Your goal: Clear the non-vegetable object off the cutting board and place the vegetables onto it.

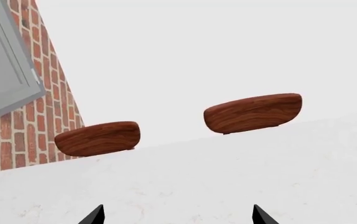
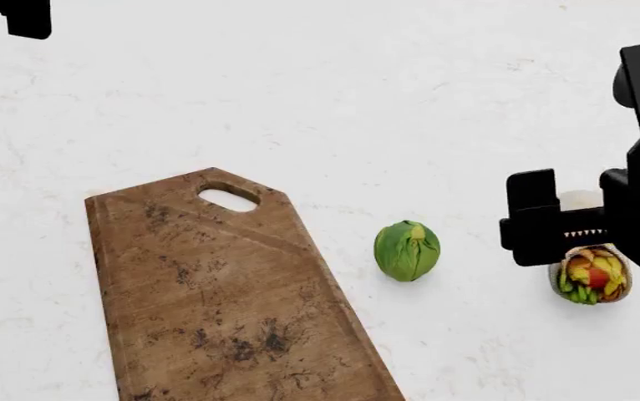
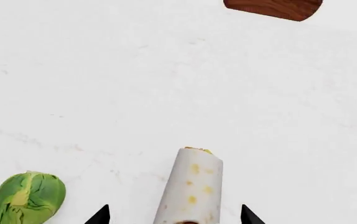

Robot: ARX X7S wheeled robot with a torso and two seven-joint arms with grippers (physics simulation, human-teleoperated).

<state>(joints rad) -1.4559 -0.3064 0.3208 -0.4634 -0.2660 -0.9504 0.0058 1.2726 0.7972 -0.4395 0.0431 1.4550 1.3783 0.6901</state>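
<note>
The worn brown wooden cutting board [image 2: 226, 305] with its oval handle hole lies bare on the white bench [image 2: 387, 92], and the pale rolled tortilla wrap [image 2: 591, 271] with red, yellow and green filling at its end rests on the bench well to the right of it, so the clearing step looks all but finished and what remains is to let go of the wrap and turn to the greens. The right gripper [image 3: 173, 215] has the wrap between its jaws: in the right wrist view the two dark tips stand spread to either side of the pale roll with a gap on each side, which reads as open around it and not pinching, though the contact itself falls below the picture's edge. In the head view the same gripper sits directly over the wrap's far part, the filled end and a bit of the pale far end showing past it. The next move seems to call for lifting straight up so the roll is not dragged or set rolling, then shifting towards the small round leafy green ball with a yellowish tip [image 2: 407, 250], which sits between wrap and board, just beside the board's right edge but clear of it. The darker oval vegetable is not visible anywhere. The left gripper [image 1: 177, 215] hangs with jaws spread and empty, facing two reddish-brown wooden pieces [image 1: 253, 113] near a brick wall [image 1: 38, 88].
</note>
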